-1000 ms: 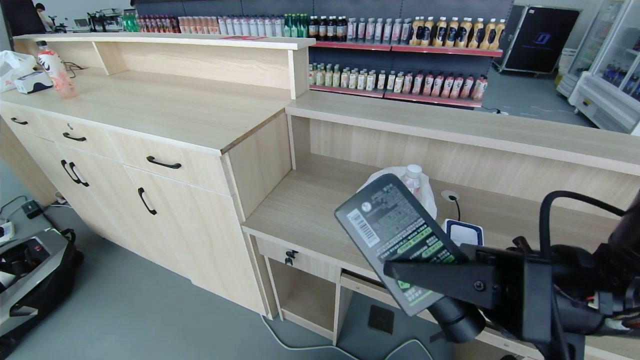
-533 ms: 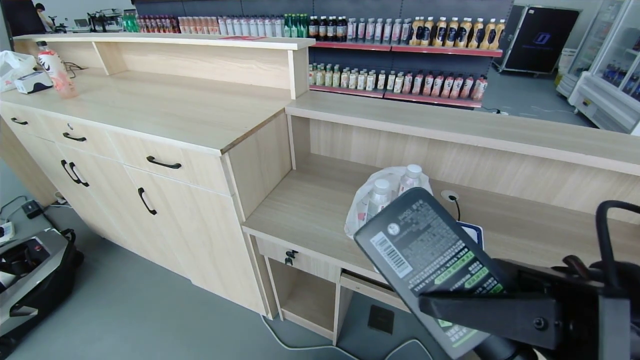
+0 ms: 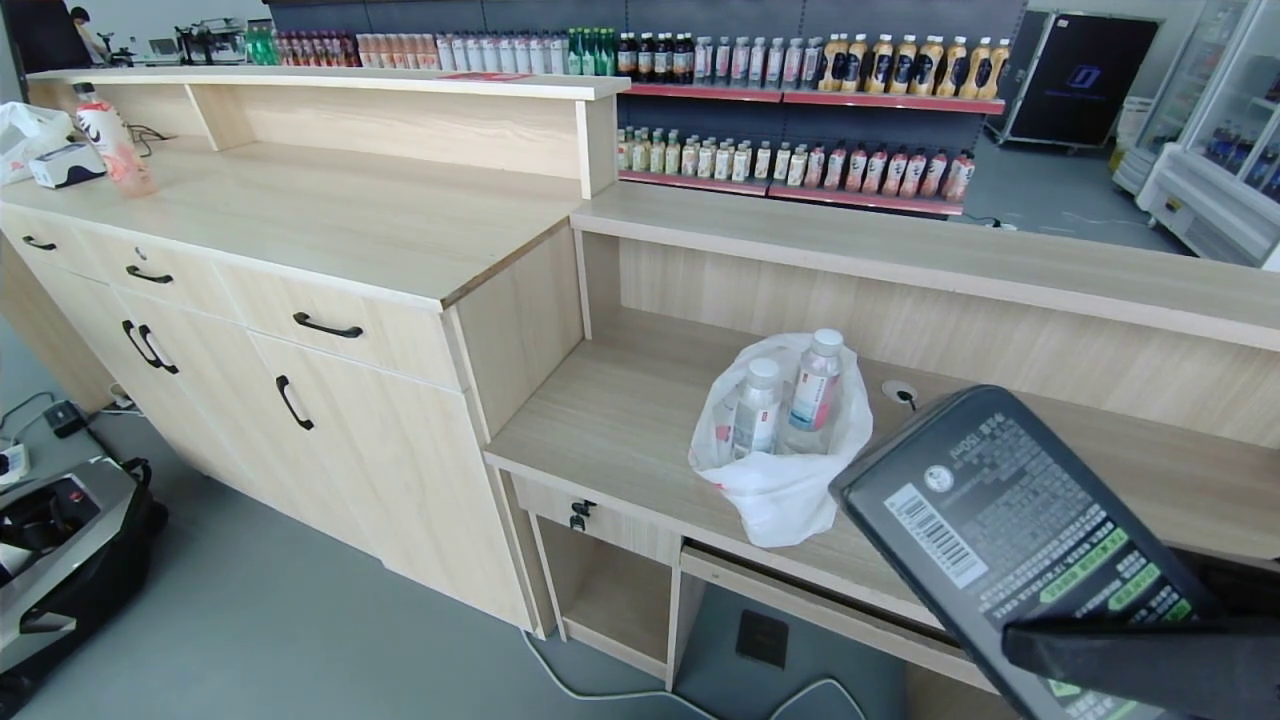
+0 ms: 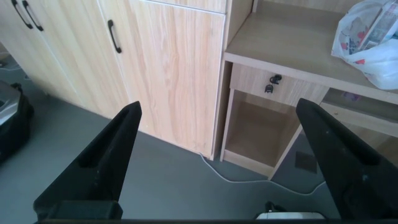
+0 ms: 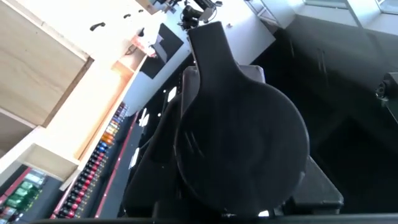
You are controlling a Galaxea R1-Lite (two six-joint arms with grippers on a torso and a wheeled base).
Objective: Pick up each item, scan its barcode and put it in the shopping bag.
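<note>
A flat black packet (image 3: 1010,520) with a white barcode label and green stripes is held up at the lower right of the head view, label side showing. My right gripper (image 3: 1130,655) is shut on its lower end. From the right wrist view the packet (image 5: 242,143) looks like a dark rounded shape close up. A white shopping bag (image 3: 780,490) stands open on the low desk (image 3: 620,400), to the packet's left, with two clear bottles (image 3: 757,405) upright inside. My left gripper (image 4: 219,109) hangs open over the floor by the cabinet, holding nothing; the bag (image 4: 370,37) is farther off.
A taller counter with drawers (image 3: 330,325) rises left of the desk. On its far end stand a pink bottle (image 3: 112,135) and a small tissue box (image 3: 65,163). Shelves of bottled drinks (image 3: 800,60) line the back. A cable hole (image 3: 900,393) sits behind the bag.
My right gripper has carried the black packet right and down toward the lower right corner. That uncovered the bag and both bottles and covered the small white scanner pad.
</note>
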